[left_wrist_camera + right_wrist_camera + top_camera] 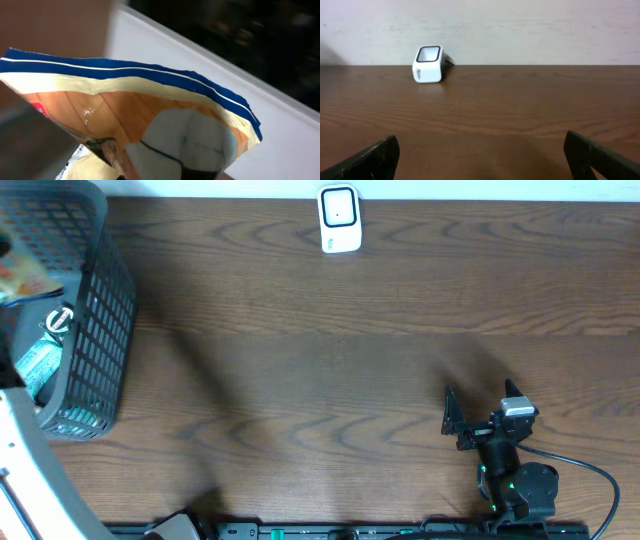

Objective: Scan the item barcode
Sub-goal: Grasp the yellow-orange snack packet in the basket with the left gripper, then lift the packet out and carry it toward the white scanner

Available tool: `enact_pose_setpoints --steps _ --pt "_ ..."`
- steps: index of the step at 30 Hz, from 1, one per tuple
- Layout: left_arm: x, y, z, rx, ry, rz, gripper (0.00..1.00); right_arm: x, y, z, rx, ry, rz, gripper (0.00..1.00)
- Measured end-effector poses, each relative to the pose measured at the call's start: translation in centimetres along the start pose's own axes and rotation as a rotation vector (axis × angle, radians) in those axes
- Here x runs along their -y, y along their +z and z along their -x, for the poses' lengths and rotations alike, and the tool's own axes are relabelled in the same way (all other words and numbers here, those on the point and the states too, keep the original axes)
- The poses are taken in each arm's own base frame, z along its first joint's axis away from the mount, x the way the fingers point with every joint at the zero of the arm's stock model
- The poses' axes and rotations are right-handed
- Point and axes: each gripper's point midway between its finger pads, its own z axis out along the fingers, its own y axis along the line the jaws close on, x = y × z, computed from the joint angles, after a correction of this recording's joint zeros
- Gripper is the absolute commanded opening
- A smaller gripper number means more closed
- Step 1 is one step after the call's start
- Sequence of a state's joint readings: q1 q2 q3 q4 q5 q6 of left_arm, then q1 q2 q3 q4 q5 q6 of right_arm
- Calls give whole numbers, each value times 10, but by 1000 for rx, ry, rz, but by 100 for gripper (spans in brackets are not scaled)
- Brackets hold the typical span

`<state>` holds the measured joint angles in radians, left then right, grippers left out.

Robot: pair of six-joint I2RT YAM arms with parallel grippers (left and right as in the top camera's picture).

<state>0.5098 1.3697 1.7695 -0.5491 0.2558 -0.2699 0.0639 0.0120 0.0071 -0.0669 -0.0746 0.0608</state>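
Starting at the near edge of the table (pixel 300 390), the right tool (pixel 481 408) sits low over the wood with its fingers spread all the way, nothing between them. Over on the left, the left tool is clenched on the snack bag (pixel 125 105) (orange-tan front, cream band, blue strip along the top), which hangs tilted right in front of its wrist camera, so the fingers are mostly hidden. From overhead only an orange sliver of that bag shows, at the left edge above the dark mesh basket (pixel 105 310), which has other packets in it. Farthest back, the little white scanner (pixel 339 220) stands at the table's far edge by the wall, well apart from the bag.
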Motion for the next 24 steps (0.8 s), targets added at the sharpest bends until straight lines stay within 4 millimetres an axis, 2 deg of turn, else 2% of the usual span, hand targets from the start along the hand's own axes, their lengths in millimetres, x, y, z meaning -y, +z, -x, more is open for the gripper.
enact_pose_setpoints --steps 5,11,17,24 --pt "64 10 -33 -113 9 -217 7 0 0 0 0 0 0 99" --pt "130 2 -68 -215 41 -397 7 0 0 0 0 0 0 99" --pt "172 -6 -107 -323 66 -482 7 0 0 0 0 0 0 99" --pt "200 11 -164 -449 75 -428 8 0 0 0 0 0 0 99"
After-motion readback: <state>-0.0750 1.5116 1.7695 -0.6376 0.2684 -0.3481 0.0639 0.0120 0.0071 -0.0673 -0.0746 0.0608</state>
